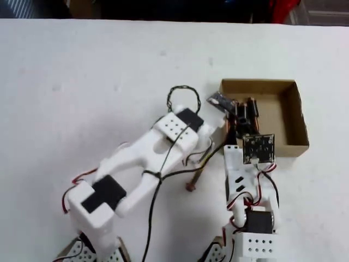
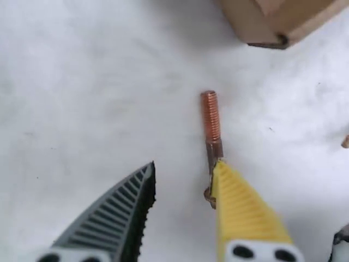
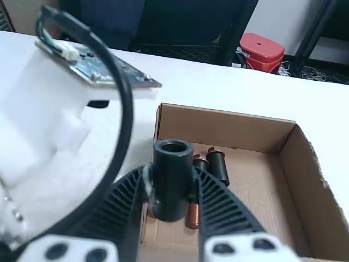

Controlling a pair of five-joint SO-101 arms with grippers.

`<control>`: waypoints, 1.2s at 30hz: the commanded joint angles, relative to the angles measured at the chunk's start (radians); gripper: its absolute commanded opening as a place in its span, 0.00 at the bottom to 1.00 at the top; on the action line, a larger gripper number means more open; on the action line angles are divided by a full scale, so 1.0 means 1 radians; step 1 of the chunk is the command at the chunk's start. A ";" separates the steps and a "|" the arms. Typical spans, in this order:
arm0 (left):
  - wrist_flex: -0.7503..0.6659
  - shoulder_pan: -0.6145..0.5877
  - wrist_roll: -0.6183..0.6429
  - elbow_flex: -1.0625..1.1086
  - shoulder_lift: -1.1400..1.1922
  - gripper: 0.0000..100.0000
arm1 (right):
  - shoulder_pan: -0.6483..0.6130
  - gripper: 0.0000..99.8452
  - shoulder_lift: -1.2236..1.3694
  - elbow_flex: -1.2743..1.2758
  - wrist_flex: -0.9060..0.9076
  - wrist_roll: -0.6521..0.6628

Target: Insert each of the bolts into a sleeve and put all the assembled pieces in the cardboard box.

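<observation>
Left tool (image 2: 184, 166): held apart; copper bolt (image 2: 211, 123) laid on the surface (image 2: 82, 82) beside its yellow finger (image 2: 245, 213). Right tool (image 3: 169, 176): clamped on black sleeve (image 3: 173, 161) over the cardboard box (image 3: 229, 128).

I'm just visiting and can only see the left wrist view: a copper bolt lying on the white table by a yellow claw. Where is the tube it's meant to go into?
Observer: The right gripper is clamped on a black sleeve, upright with its hole facing up, at the near wall of the cardboard box.
Operator: Is anything in that box already?
Observer: Yes, at least two dark pieces lie on its floor. I can't tell whether bolts sit inside them.
</observation>
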 commanded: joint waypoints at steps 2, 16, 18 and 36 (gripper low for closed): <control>-0.023 0.047 0.048 0.021 -0.071 0.20 | 0.005 0.02 -0.013 -0.014 -0.019 -0.003; -0.207 0.050 0.081 0.196 -0.071 0.20 | 0.007 0.02 -0.013 -0.012 -0.019 -0.003; -0.206 0.051 0.081 0.201 -0.071 0.20 | 0.007 0.02 -0.013 -0.012 -0.019 -0.003; -0.130 0.047 0.078 0.103 0.156 0.20 | 0.007 0.02 -0.013 -0.012 -0.019 -0.003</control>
